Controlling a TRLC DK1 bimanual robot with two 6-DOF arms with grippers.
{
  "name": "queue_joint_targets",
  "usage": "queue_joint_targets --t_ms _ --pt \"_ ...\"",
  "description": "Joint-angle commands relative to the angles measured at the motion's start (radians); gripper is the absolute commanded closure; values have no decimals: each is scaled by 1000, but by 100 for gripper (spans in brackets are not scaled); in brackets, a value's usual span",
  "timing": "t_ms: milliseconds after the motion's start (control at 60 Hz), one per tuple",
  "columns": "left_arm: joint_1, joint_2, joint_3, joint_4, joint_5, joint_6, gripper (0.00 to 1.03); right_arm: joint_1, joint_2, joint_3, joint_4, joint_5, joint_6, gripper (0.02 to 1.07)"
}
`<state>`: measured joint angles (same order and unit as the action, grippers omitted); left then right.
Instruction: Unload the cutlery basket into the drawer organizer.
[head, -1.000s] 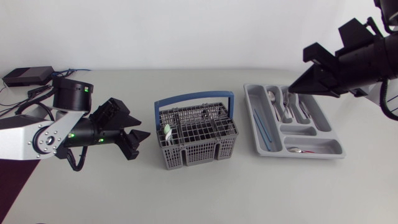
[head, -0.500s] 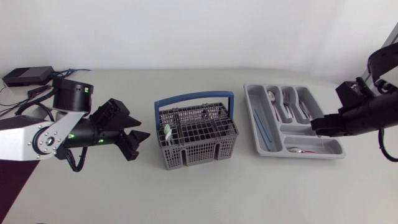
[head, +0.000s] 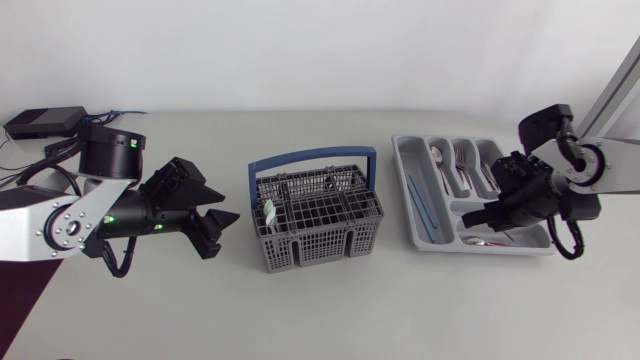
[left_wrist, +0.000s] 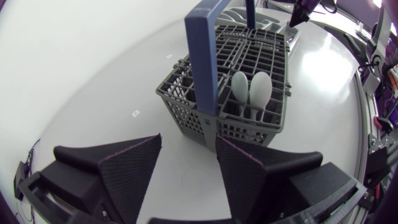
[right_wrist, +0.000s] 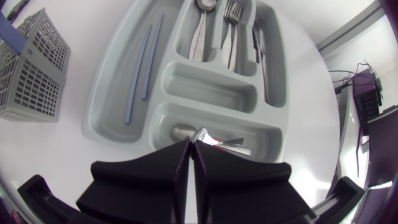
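Head view, left arm: enters from the left edge; left gripper (head: 222, 232) sits at middle left, fingers spread wide, holding nothing, pointing at the basket (head: 310, 250).
Head view, basket: grey mesh with a blue handle (head: 310, 157), centre of frame, some cutlery inside.
Head view, organizer: grey tray (head: 414, 215) at middle right, with cutlery in its upper slots.
Head view, right arm: enters from the right edge; right gripper (head: 476, 222) is low over the tray's lowest slot, just above a spoon (head: 478, 241).
Left wrist view: wide-apart fingers frame bare table, and the basket stands just ahead of them, not touched. Two pale spoons (left_wrist: 252, 87) stand in its near corner.
Right wrist view: fingers nearly together, only a thin slit between them. A shiny spoon end lies right at the tips, in the slot just ahead. I cannot tell whether it is pinched or already lying loose. Two blue sticks (right_wrist: 137, 81) lie in the long side slot.
Change: over the last second the right gripper dropped from high above the tray to this slot, while the left arm kept still.
Meaning: likely a drop-off in progress. The basket still holds pieces, so unloading is unfinished.
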<state>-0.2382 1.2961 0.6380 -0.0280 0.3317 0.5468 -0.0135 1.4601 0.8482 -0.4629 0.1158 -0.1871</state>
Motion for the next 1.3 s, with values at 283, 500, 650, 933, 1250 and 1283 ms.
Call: queue_joint_targets --t_ms 283,500,650,933,1250,1283 --pt "-10 -24 -20 -24 -6 12 29 104 157 -21 81 145 52 93" --pt "-10 -24 -11 -32 -8 12 29 147 141 0 26 263 83 6" --pt "-12 -27 -4 -39 -10 12 29 145 13 18 -5 248 83 6" --pt "-44 -103 5 -99 -20 1 29 168 -118 72 -112 39 135 6" --pt "-190 -205 55 -243 -102 -84 20 230 -165 58 -112 -31 160 6" --pt "-227 -210 63 -253 -137 -94 18 234 -165 55 -111 -31 164 6"
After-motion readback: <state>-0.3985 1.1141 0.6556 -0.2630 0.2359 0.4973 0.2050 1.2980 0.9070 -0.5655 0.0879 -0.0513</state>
